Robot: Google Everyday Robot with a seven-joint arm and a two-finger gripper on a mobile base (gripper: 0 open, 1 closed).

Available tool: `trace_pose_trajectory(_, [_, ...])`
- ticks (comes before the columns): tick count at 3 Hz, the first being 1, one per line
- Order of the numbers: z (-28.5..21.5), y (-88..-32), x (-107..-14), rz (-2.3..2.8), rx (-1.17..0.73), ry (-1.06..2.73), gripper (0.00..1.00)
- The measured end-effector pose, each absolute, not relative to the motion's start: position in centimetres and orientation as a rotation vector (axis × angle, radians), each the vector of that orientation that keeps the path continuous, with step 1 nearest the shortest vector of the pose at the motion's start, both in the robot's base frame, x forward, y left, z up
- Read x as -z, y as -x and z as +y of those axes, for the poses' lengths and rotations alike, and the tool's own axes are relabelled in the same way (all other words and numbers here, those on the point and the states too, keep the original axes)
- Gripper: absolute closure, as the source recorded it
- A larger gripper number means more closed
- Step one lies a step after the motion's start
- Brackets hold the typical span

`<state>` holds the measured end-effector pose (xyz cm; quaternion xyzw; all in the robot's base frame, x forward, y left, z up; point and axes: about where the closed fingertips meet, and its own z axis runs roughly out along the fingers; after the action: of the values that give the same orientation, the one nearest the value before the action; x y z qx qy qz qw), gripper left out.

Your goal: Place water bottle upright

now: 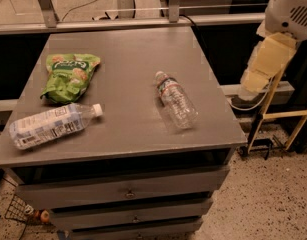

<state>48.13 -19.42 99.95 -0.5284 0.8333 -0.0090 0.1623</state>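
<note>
The water bottle (176,100) lies on its side on the table (128,49), toward 4 o'clock, cap pointing to 11 o'clock; contents unclear. The gripper (257,71) hangs beyond the table's edge at 2 o'clock, well apart; open or closed, I cannot tell.

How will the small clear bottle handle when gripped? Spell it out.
The small bottle lies on its side, so a nudge probably rolls it. It looks clear and ribbed: likely light, may dent when squeezed. The pincer hangs beside the table, apart from the bottle.
</note>
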Motion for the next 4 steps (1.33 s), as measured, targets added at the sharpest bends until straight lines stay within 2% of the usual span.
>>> trace_pose_trajectory(1, [-16.6, -52.2, -99.4, 2.483, -0.082, 1.366, 0.0])
trace_pose_trajectory(4, [-13.8, -55.3, -97.1, 2.599, -0.105, 1.207, 0.0])
